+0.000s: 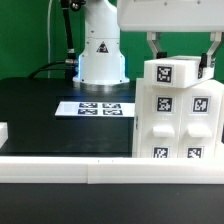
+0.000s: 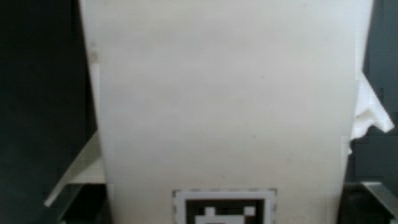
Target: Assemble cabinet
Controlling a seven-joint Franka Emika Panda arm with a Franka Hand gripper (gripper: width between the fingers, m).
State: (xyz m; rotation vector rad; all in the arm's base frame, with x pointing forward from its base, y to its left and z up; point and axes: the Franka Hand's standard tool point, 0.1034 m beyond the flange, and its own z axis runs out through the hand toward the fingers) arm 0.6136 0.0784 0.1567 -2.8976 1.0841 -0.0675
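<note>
The cabinet is the large white box-shaped body at the exterior view's right, its front made of small panels with black-and-white tags. My gripper comes down from above, with one finger on each side of the cabinet's top. In the wrist view the cabinet's white surface fills the space between the fingers, with one tag at its edge. The jaws look closed against its two sides. One fingertip is mostly hidden behind it.
The marker board lies flat on the black table in front of the robot base. A small white block sits at the exterior view's left edge. A white rail runs along the table's front.
</note>
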